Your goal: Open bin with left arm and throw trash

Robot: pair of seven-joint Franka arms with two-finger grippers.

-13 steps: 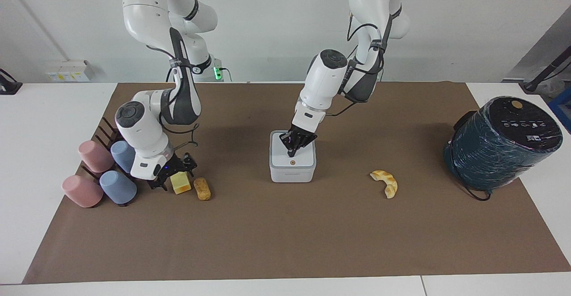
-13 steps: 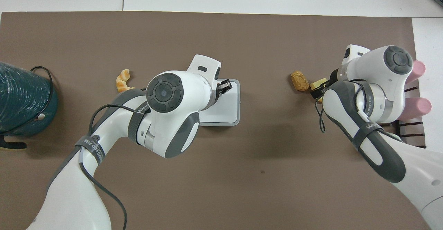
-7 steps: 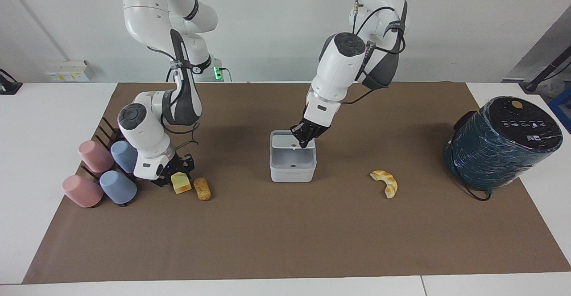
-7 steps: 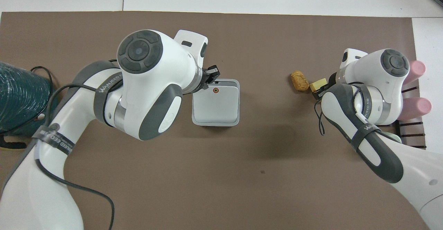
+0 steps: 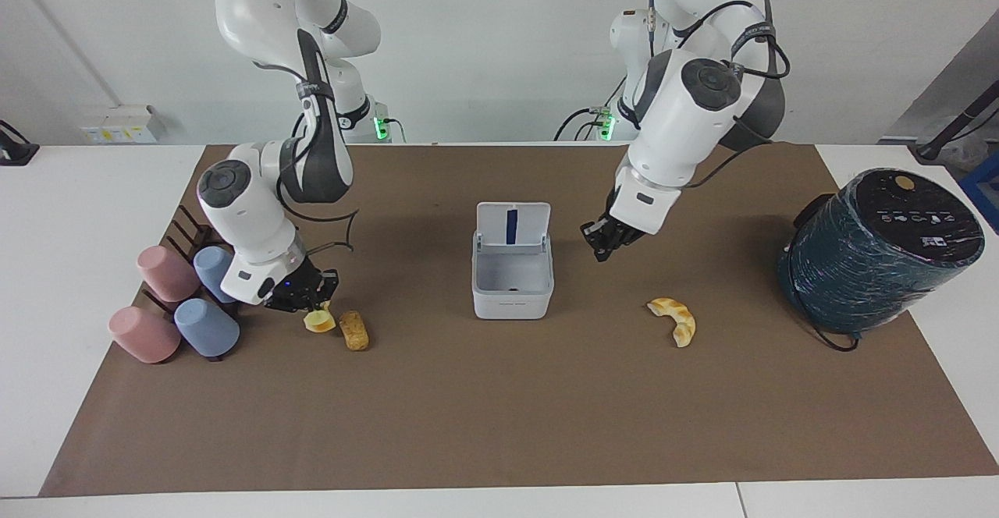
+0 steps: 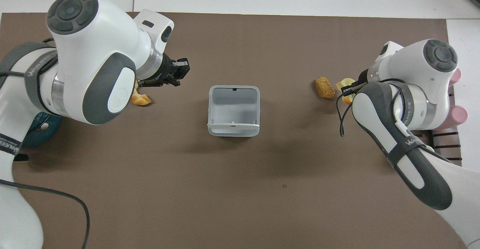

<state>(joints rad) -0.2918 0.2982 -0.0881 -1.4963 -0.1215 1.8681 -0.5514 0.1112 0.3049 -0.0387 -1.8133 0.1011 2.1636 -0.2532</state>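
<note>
Facing view: bin [image 5: 512, 284] stands mid-mat, lid [image 5: 512, 225] swung upright on the edge nearer the robots, blue strip showing on its underside, inside bare. Left gripper [image 5: 602, 239] hangs above the mat beside the bin toward the left arm's end, touching nothing; its fingers are closed. Croissant [image 5: 675, 320] lies on open mat farther from the robots. Right gripper [image 5: 308, 299] is clamped on the yellow cheese block [image 5: 319, 321], block tilted; bread lump [image 5: 354, 330] just beside it. Pink and blue cups [image 5: 175, 301] lie on a rack at the mat's edge by the right arm. Teal cylinder [image 5: 878, 249] sits at the mat's edge at the left arm's end. Brown mat [image 5: 499, 416] is wide and bare farther from the robots; white tabletop [image 5: 78, 214] around it, pale wall above.

Overhead view: bin [image 6: 234, 110] has bare mat on every side. Left gripper [image 6: 176, 72] clear of the bin's rim; croissant [image 6: 140, 98] half hidden under the arm. Cheese block [image 6: 344, 86] in the right gripper, bread lump [image 6: 324, 87] beside it.
</note>
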